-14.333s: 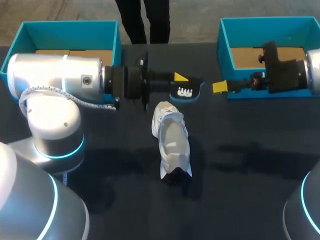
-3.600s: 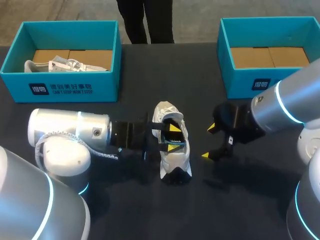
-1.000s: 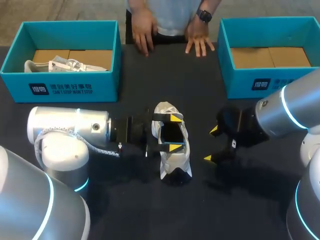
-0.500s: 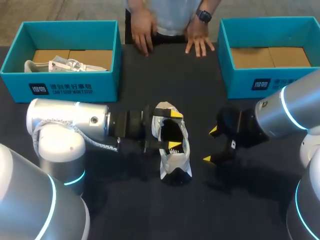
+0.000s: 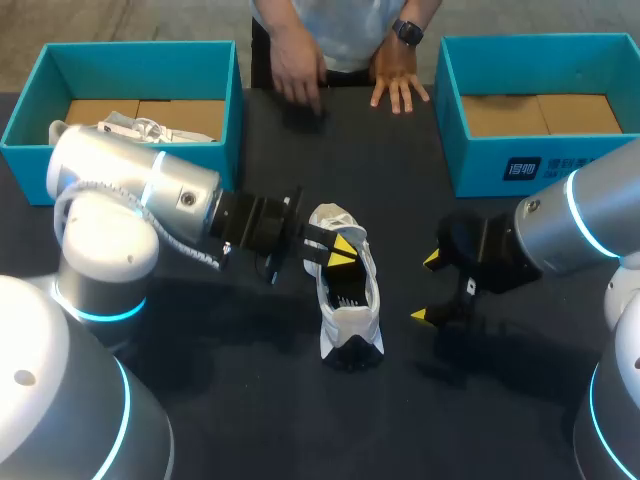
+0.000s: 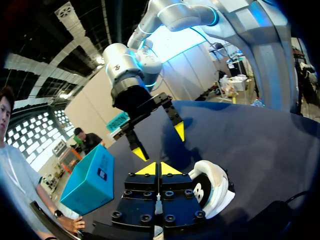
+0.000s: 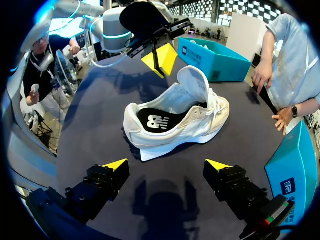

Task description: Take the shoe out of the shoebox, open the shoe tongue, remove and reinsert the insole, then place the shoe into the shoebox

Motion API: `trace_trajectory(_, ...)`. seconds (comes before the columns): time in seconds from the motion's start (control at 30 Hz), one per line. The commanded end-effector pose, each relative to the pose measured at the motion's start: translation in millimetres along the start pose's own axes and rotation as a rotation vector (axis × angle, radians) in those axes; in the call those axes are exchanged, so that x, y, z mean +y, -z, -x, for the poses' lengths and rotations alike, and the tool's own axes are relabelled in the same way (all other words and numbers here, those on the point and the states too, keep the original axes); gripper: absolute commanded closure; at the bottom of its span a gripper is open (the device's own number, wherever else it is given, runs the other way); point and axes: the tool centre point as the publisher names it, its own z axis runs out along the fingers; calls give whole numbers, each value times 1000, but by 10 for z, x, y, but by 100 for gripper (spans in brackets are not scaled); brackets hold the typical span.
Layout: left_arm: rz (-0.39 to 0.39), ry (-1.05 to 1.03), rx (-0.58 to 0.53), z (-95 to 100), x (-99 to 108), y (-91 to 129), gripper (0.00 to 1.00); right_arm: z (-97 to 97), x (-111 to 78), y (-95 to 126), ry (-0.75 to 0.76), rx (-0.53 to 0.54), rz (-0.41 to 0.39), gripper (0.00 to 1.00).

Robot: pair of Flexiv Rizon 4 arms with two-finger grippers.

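Dark navy matte tabletop [image 5: 250,430] spread wide under everything, soft grey shadows pooling across it, far edge straight along the back, a bluish sheen of light on its surface in both wrist views

So the shoe [image 5: 345,290] sits pretty much mid-table [image 5: 250,400], lying lengthwise from far edge to near edge. Left shoebox [image 5: 140,45] is at the far left corner with another shoe [image 5: 110,128] inside it, and the right shoebox [image 5: 540,160] is at the far right corner. Left gripper [image 5: 343,250] comes in from the left side and hangs over the shoe's far half. Right gripper [image 5: 428,288] is just right of the shoe, not touching it. A person's hands [image 5: 400,90] rest on the far edge, between the two boxes.
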Motion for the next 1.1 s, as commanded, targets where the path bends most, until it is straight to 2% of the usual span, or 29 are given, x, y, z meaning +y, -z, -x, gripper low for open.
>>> trace_trajectory(0.03, 11, -19, 189, 18, -40, 18, 100, -16, -6, 49, 0, -7, -6, 0)
trace_trajectory(0.17, 27, -50, 269, -1, -75, 13, 100, 2, -48, 97, 0, -16, -29, 0)
trace_trajectory(0.33, 27, -66, 344, -19, -122, 7, 100, 43, -85, 302, -29, -41, -36, 0)
trace_trajectory(0.47, 54, -85, 387, -34, -131, 21, 100, 43, -85, 302, -29, -41, -36, 0)
trace_trajectory(1.1, 59, -91, 392, -34, -137, 28, 100, 43, -85, 302, -29, -41, -36, 0)
